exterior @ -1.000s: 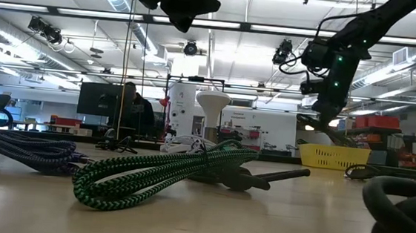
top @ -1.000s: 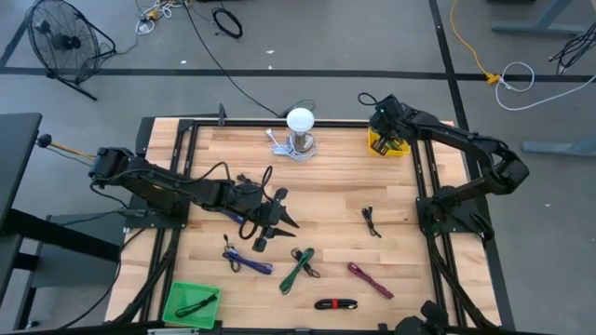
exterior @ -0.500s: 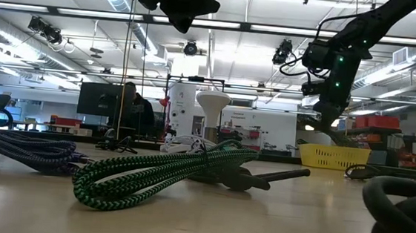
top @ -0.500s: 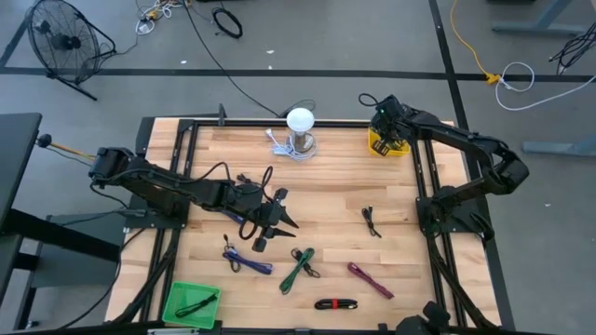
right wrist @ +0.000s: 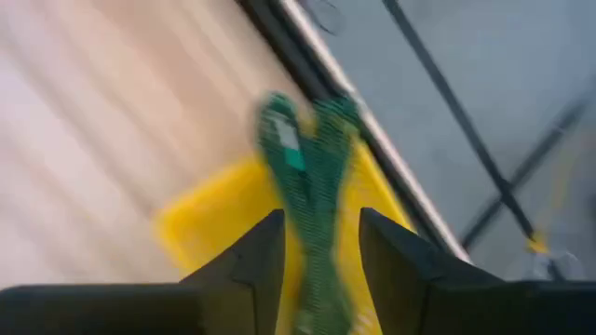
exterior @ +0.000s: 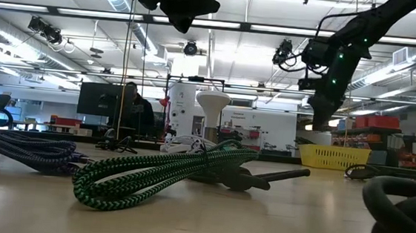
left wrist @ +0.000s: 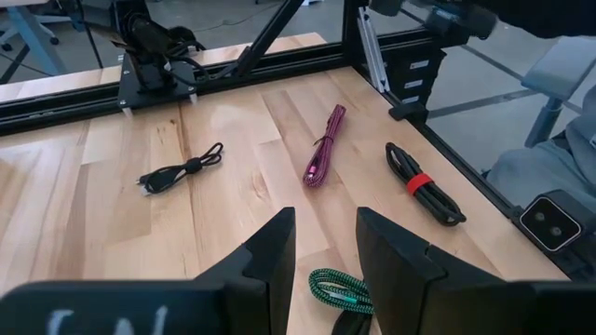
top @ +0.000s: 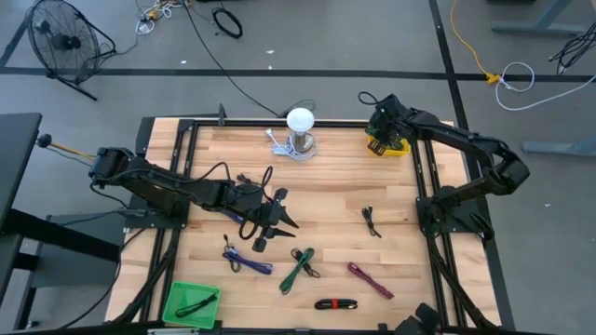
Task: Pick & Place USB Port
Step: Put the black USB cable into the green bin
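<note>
My right gripper (top: pixel 384 130) hangs over the yellow bin (top: pixel 391 147) at the table's far right corner. In the right wrist view its fingers stand apart, and a green braided USB cable (right wrist: pixel 312 177), blurred, shows in the gap (right wrist: pixel 321 219) above the bin (right wrist: pixel 200 233). My left gripper (top: pixel 284 219) waits open above the middle of the table with nothing between its fingers (left wrist: pixel 321 223). Another green cable (left wrist: pixel 340 290) lies on the wood just beneath it. My right gripper has the green cable (right wrist: pixel 317 233) in the gap between its fingers, which point down over the yellow bin. The view is blurred, so I cannot tell whether the fingers touch the cable.
Loose on the wood lie a black cable (top: pixel 372 221), a blue one (top: pixel 244 261), a green one (top: pixel 300 268), a magenta one (top: pixel 369 278) and a black one with a red tie (top: pixel 335 303). A green bin (top: pixel 191 302) sits near left, a white lamp (top: pixel 300 126) at the far edge.
My right gripper has swung a little toward the table's left while staying above the yellow bin.
</note>
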Robot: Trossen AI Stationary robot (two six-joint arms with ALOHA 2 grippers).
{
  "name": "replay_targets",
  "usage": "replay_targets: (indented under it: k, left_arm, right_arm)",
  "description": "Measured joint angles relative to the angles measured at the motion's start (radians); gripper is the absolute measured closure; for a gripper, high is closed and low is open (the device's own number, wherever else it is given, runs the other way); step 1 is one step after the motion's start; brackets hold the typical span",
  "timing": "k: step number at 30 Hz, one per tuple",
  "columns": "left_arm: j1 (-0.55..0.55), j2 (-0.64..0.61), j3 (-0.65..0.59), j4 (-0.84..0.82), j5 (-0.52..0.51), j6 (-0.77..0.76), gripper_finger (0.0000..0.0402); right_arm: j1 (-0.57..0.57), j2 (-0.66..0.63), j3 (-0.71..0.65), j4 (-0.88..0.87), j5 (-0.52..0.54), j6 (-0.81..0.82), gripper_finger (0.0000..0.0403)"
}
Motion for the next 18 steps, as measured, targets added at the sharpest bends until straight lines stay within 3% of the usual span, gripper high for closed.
replay_targets:
  k: [7, 12, 15, 18]
  left_arm:
    - [0.0, 0.0, 0.0, 0.0, -0.031, 0.0, 0.0282]
    - [0.0, 0.0, 0.0, -0.009, -0.064, 0.001, 0.0282]
    - [0.0, 0.0, 0.0, -0.069, -0.127, 0.008, 0.0282]
    - [0.001, 0.0, 0.0, -0.133, -0.238, 0.011, 0.0282]
  right_arm:
    - [0.089, -0.05, 0.0, 0.007, -0.061, 0.028, 0.0266]
    - [0.181, -0.098, 0.0, 0.017, -0.278, 0.074, 0.0268]
    - [0.24, -0.12, 0.0, 0.031, -0.377, 0.08, 0.0268]
    - [0.299, -0.129, 0.0, 0.054, -0.409, 0.084, 0.0268]
